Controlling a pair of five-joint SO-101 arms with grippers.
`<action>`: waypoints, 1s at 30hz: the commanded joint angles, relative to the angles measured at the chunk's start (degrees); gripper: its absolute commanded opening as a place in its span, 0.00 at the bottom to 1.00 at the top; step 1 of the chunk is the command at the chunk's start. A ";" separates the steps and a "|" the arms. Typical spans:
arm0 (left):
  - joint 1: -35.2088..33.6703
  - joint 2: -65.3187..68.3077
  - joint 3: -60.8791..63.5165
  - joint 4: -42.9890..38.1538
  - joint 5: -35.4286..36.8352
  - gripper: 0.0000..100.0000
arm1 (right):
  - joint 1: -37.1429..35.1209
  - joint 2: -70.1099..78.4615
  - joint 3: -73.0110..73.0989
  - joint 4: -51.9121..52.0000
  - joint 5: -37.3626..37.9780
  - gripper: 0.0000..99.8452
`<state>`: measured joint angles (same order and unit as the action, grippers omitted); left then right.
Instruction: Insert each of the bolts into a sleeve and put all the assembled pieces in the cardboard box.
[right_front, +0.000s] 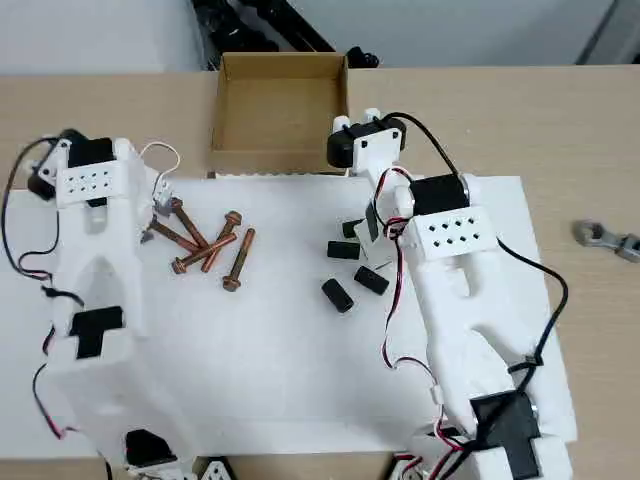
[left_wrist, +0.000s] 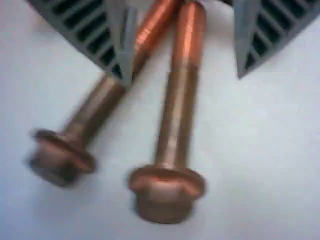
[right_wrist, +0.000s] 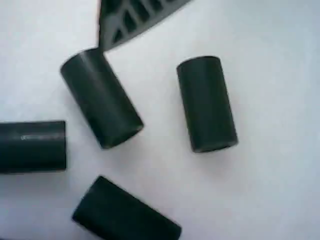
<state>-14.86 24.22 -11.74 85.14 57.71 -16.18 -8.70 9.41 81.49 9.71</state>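
Pale wooden worktop (right_front: 560, 120) carries a white sheet (right_front: 270, 360), and an open brown cardboard box (right_front: 282, 110) sits at the sheet's far edge. Five copper-coloured flanged bolts (right_front: 208, 252) lie loose and criss-crossed on the sheet, just off the box's near left corner. Short black cylindrical sleeves (right_front: 343, 250) lie scattered off the box's near right corner, apart from the bolts. All of these pieces are separate and outside the box.

The white left arm (right_front: 100, 250) stretches from the sheet's near side towards the box. Its wrist is bent down, so the left pincer (right_front: 160, 205) hangs low over the part of the bolt pile farthest left of the box. In the left wrist view its grey ribbed fingers (left_wrist: 85, 25) stand apart and clamp nothing. One bolt (left_wrist: 175, 125) has its shank in the gap between them, and a second bolt (left_wrist: 90, 125) crosses beneath one fingertip.

The white right arm (right_front: 460, 270) reaches towards the box in the same bent-down pose. Its right pincer (right_front: 375, 220) is low over the sleeves, near the box's right corner. The right wrist view has four sleeves lying on their sides, one of them (right_wrist: 100, 100) just beside the pincer's grey tip. Whether this pincer is apart or together cannot be told.

A small metal tool (right_front: 600, 236) lies on the bare worktop, well to the right of the box.
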 joint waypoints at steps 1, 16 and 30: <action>-0.35 2.55 -1.63 -1.23 0.79 0.13 | -0.04 -0.22 -2.37 -0.40 -0.62 0.15; -1.67 8.70 -4.35 -1.49 -1.14 0.05 | 0.04 -0.22 -2.37 -0.40 -0.62 0.15; -2.73 -2.55 -11.21 8.79 -29.27 0.00 | -1.10 2.24 -2.73 0.04 5.45 0.15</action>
<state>-17.49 30.37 -18.15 90.68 33.71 -16.97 -7.21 9.32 81.49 13.49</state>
